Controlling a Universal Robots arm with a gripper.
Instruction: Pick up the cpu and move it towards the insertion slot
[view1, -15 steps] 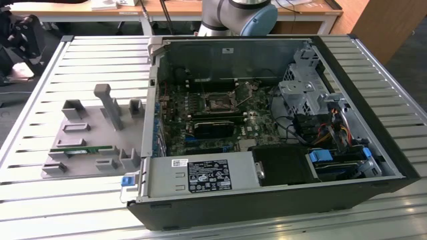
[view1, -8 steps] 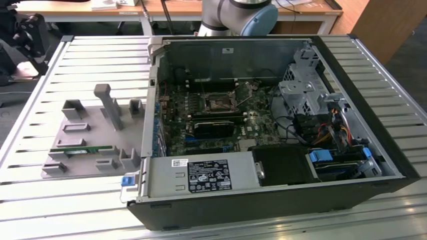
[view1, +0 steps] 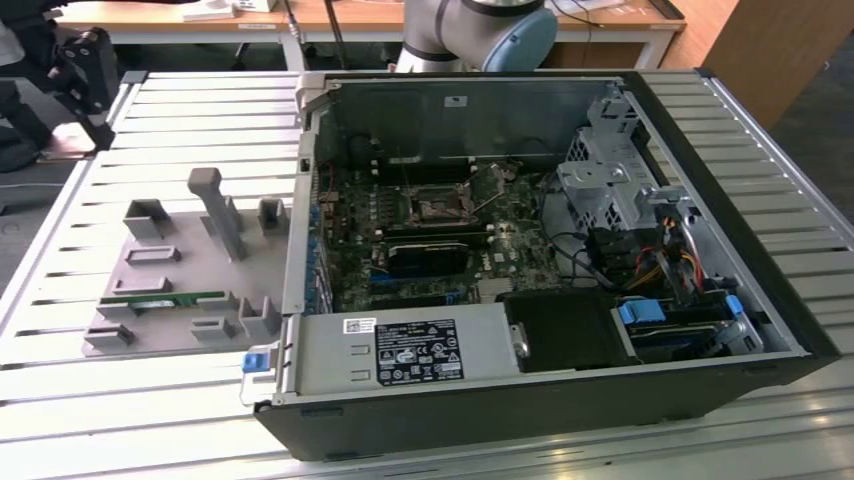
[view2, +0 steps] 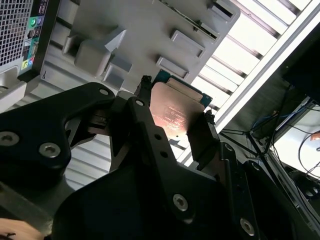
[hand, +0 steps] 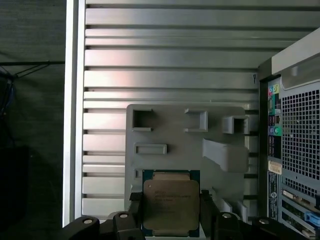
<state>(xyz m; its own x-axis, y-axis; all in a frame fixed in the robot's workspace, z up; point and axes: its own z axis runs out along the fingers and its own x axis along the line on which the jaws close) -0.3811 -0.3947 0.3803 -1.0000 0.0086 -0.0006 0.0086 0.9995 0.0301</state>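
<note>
Silvery cpu (hand: 171, 204), teal-green rim; grey fixture plate (hand: 175, 145); black jaws.

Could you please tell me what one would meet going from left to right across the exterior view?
Grey moulded plastic holder plate → square metal-framed insertion slot on the green circuit board → silver perforated metal drive cage.
</note>
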